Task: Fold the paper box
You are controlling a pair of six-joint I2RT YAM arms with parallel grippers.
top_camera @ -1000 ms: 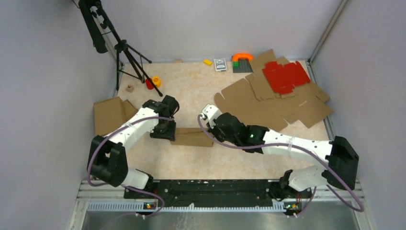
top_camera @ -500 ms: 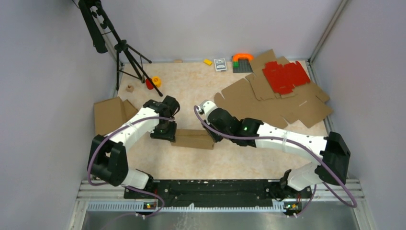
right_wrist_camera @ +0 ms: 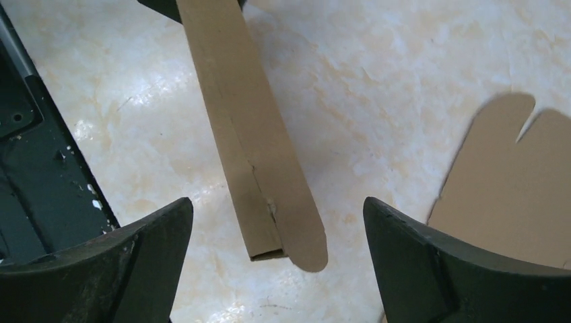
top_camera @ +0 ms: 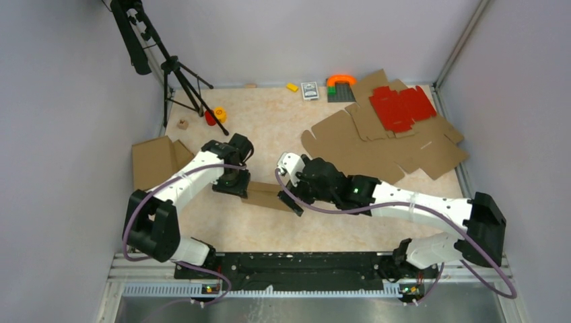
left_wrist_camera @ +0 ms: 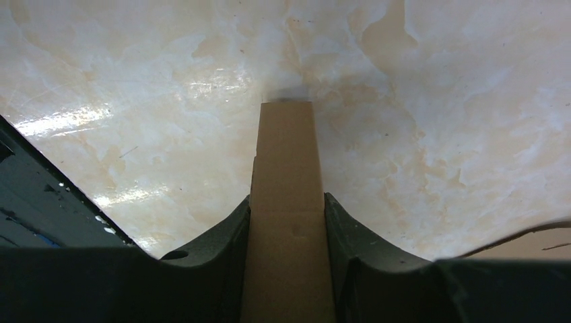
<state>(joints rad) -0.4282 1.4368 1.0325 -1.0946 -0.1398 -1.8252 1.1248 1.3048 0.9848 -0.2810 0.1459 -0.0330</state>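
The paper box (top_camera: pixel 266 195) is brown cardboard folded into a long narrow strip lying on the marbled table in the middle. My left gripper (top_camera: pixel 236 184) is shut on its left end; in the left wrist view the box (left_wrist_camera: pixel 286 145) runs away from me between the fingertips of the gripper (left_wrist_camera: pixel 286 197). My right gripper (top_camera: pixel 293 199) hangs over the box's right end, wide open. In the right wrist view the box (right_wrist_camera: pixel 246 128) ends in a rounded tab, and the gripper (right_wrist_camera: pixel 276 202) touches nothing.
Flat brown die-cut sheets (top_camera: pixel 377 145) lie at the right rear with a red sheet (top_camera: pixel 402 106) on top; one rounded tab (right_wrist_camera: pixel 512 182) shows beside my right fingers. Another brown piece (top_camera: pixel 153 161) lies left. A tripod (top_camera: pixel 178 74) and small toys (top_camera: pixel 341 84) stand at the back.
My right gripper has opened wide over the box's right end. The box's right end now sits slightly nearer. The left gripper has kept its hold.
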